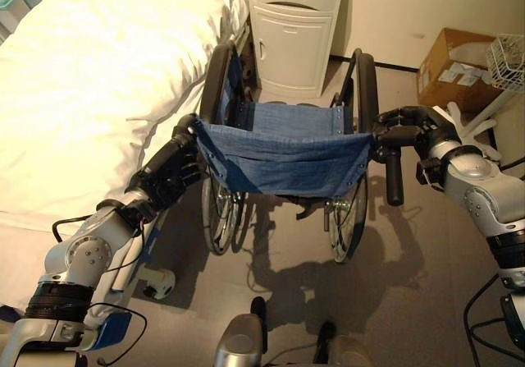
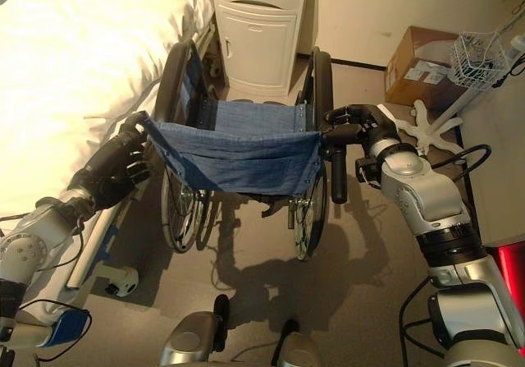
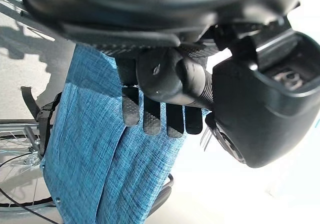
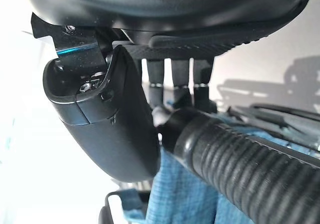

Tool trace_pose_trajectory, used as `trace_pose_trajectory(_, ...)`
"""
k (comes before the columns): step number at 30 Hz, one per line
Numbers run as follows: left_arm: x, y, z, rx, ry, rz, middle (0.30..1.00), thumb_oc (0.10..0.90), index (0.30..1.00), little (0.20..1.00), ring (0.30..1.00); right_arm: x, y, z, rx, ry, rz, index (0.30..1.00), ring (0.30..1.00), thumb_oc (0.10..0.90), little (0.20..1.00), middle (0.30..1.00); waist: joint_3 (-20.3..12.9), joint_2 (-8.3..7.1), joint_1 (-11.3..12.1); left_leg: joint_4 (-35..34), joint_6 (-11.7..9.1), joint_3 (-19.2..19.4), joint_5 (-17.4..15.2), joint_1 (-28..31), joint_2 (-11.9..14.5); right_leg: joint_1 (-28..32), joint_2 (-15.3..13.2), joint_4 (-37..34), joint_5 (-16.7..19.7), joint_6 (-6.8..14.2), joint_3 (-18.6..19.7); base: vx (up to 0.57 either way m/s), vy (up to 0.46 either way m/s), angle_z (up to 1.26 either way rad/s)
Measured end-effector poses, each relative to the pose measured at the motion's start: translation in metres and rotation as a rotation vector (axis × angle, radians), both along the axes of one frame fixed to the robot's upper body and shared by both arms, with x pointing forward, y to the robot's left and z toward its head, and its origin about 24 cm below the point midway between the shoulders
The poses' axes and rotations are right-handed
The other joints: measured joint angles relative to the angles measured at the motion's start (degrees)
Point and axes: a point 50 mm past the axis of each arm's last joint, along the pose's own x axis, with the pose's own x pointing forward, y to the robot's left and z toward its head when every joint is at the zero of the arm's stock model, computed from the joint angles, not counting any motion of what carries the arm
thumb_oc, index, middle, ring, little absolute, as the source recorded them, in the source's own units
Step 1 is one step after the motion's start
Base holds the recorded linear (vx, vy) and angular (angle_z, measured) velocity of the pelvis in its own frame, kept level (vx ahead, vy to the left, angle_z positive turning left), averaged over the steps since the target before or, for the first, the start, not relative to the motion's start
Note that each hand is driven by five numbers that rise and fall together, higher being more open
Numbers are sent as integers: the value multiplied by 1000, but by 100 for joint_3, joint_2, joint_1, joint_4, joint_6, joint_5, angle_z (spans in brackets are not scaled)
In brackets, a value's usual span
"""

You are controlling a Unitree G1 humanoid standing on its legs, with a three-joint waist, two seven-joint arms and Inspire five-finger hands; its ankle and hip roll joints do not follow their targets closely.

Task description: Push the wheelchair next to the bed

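Note:
A wheelchair (image 1: 283,149) with a blue cloth back and seat stands close beside the bed (image 1: 90,96), facing away from me toward a cabinet. My left hand (image 1: 168,174) is curled round its left push handle (image 3: 175,78); in the left wrist view the fingers (image 3: 150,116) wrap over the dark grip against the blue cloth. My right hand (image 1: 414,129) is curled round the right push handle (image 4: 235,156), whose ribbed black grip runs under the fingers (image 4: 172,78) in the right wrist view.
The bed with white bedding runs along the left. A white cabinet (image 1: 291,34) stands just ahead of the wheelchair. A cardboard box (image 1: 451,67), a white wire basket (image 1: 506,59) and a white star-shaped stand base (image 2: 426,121) sit at the right. Grey floor lies behind the chair.

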Motion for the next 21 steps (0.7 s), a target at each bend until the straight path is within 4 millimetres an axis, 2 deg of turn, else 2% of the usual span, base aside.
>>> trace_pose_trajectory(13, 1, -2, 3, 36, -14, 38, 900, 800, 900, 900, 900, -2, 0, -3, 42, -17, -28, 900, 900, 800, 900, 900, 0, 1, -25, -38, 1, -97, 1, 30, 14, 103, 55, -122, 29, -9, -34, -6, -20, 2)
trace_pose_trajectory(21, -12, -3, 1, 1, -40, 80, 900, 800, 900, 900, 900, -22, -4, -7, 87, -89, -41, 900, 900, 800, 900, 900, 0, 3, -29, -219, 31, -113, 22, 92, 19, 176, 101, -322, 79, -14, -46, -34, -23, 0)
